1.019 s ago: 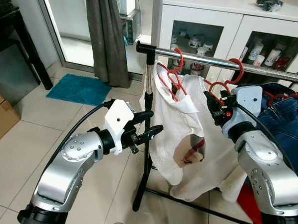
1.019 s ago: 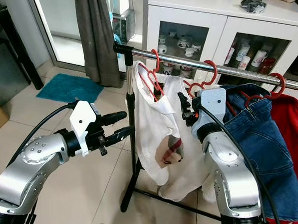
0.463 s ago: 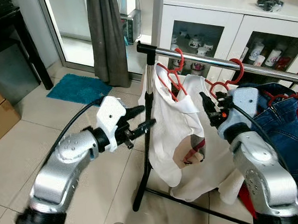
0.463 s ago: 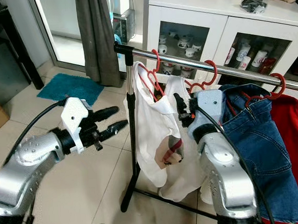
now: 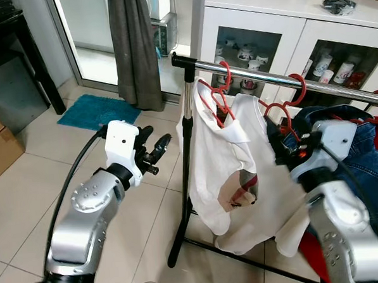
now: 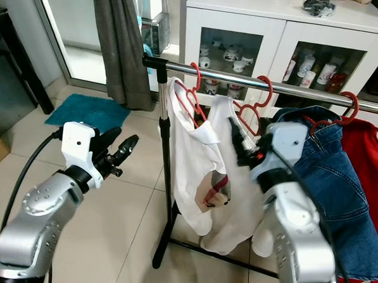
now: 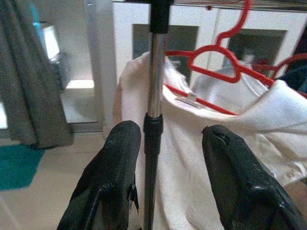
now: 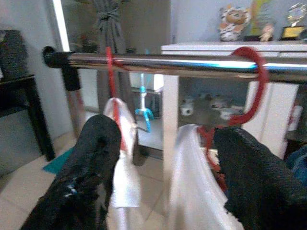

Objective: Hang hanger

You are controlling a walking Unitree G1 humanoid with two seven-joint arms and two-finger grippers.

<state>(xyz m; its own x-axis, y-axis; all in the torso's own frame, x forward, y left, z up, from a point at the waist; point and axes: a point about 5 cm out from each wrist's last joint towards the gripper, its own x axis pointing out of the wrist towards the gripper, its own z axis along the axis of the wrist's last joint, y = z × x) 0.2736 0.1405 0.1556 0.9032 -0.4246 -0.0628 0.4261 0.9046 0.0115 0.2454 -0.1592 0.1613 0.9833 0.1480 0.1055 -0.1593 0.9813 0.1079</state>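
Right pincer point(image 6: 240, 141) sits just beside the white garment point(image 6: 203, 172), fingers spread and holding nothing; in its wrist view the rail point(image 8: 192, 61) and a red hook point(image 8: 254, 81) over it lie between the 2 fingers. Left pincer point(image 6: 123, 148) is out to the left of the rack's upright pole point(image 6: 165, 174), also spread and grasping nothing; its wrist view looks at the pole with the garment behind it. Task item: red hanger point(image 5: 282, 108) inside the white garment, hook already over the rail, to the right of another red hanger point(image 5: 215, 92) near the rail's left end. Blue jeans point(image 6: 334, 191) hang further right, touching the right arm. Judgement: the hanging step looks essentially complete; what remains is a clean release and withdrawal. To do it well: keep the right fingers wide, pull back toward the robot and slightly down so neither finger catches hook or neckline; avoid dragging cloth, which could tip the hanger off the rail. Check the hook is fully seated over the rail, not perched on its tip. Keep the left arm clear of the pole to avoid rocking the rack.
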